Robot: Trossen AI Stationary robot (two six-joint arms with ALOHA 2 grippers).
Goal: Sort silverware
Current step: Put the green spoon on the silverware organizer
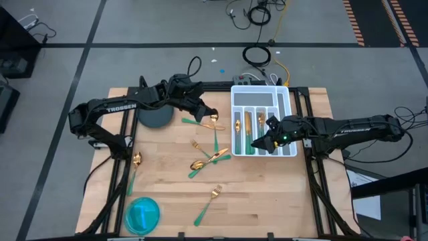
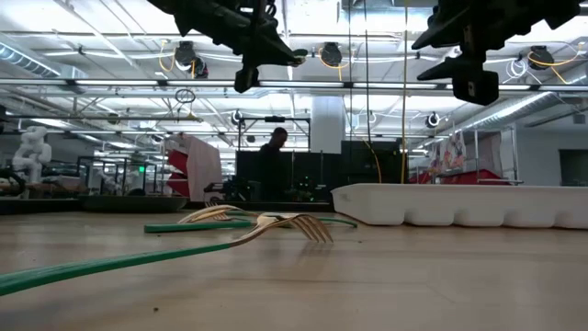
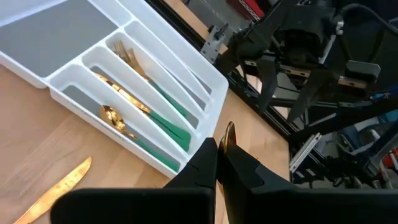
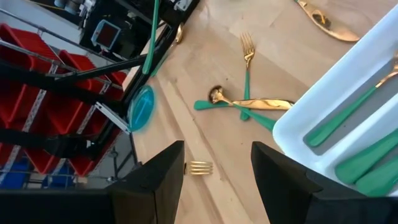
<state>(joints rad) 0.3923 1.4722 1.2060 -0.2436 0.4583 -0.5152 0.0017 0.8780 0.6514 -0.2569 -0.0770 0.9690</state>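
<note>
left gripper (image 1: 212,119) pressed together, pinching a spoon (image 3: 229,133), raised beside tray (image 1: 287,94), likely for carrying | right gripper (image 1: 266,143) spread, empty, over tray's near end; probably just released | remaining silverware (image 1: 208,158) loose on table (image 1: 267,201)

One white tray (image 1: 290,100), one dark plate (image 1: 155,118), one blue dish (image 1: 142,214), two arms

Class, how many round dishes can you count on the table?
2: a dark round plate at the table's left edge at the top of the high view, and a blue dish at its bottom-left corner. None seems hidden.
</note>
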